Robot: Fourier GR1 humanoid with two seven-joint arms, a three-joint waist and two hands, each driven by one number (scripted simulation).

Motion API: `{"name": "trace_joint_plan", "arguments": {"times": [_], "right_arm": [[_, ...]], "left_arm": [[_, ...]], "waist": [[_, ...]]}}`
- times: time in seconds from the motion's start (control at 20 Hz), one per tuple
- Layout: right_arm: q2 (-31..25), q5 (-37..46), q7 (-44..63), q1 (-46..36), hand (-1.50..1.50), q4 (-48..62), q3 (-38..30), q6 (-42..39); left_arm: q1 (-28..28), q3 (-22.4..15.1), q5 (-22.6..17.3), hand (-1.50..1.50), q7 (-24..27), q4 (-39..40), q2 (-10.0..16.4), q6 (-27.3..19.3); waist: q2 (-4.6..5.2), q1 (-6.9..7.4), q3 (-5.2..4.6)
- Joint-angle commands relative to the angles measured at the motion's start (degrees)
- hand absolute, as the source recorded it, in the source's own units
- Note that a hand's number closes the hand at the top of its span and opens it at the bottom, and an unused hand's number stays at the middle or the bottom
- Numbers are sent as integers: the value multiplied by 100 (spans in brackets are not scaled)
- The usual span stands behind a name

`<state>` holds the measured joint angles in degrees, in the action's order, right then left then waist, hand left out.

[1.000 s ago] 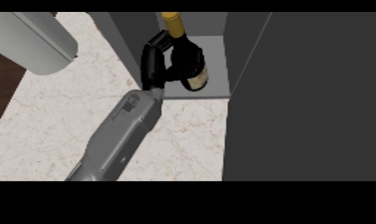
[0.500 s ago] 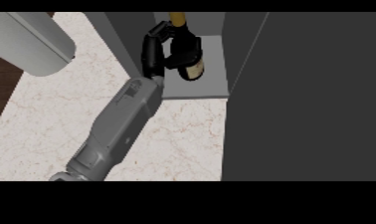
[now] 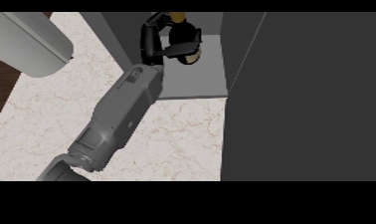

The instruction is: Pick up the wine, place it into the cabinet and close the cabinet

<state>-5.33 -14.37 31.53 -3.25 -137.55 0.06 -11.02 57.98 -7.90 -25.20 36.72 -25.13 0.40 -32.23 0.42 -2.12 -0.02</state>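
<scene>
The wine bottle (image 3: 192, 56), dark with a gold top and a pale label, stands inside the open cabinet near its back. My left hand (image 3: 156, 39) reaches into the cabinet from the lower left. Its fingers curl round the bottle's left side and the thumb crosses the front of the bottle, so the hand is shut on it. Most of the bottle's body is hidden behind the hand. The cabinet's grey floor (image 3: 197, 79) shows in front of the bottle. The cabinet's dark door (image 3: 308, 98) stands open at the right. My right hand does not show.
The pale marble counter (image 3: 176, 138) spreads below the cabinet. A light grey rounded body (image 3: 33, 44) sits at the upper left, over the counter's edge. The cabinet's left wall (image 3: 110, 34) runs close beside my forearm (image 3: 121, 108).
My left arm has pushed farther into the cabinet, carrying the wine bottle deeper toward the back. The hand stays shut on the bottle.
</scene>
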Motion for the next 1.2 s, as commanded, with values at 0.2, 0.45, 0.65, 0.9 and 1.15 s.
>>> {"name": "trace_joint_plan", "arguments": {"times": [0.2,0.45,0.65,0.9,1.15], "right_arm": [[-61,-583,141,395,-150,-687,-193,-112],[284,56,61,155,-150,-441,407,96],[111,-160,175,67,-150,-430,200,59],[128,-178,125,190,-150,-497,249,-13],[113,-204,27,316,-150,-499,302,-75]], "left_arm": [[408,517,-294,150,212,734,-38,163],[354,725,-822,150,445,855,-40,379],[665,1022,-764,150,317,1164,77,734],[428,1009,-716,150,709,1397,88,882],[618,974,-594,150,699,1672,17,626]], "waist": [[15,-93,3],[30,-149,-3],[55,-110,-2],[58,-114,-2],[72,-162,-2]]}}
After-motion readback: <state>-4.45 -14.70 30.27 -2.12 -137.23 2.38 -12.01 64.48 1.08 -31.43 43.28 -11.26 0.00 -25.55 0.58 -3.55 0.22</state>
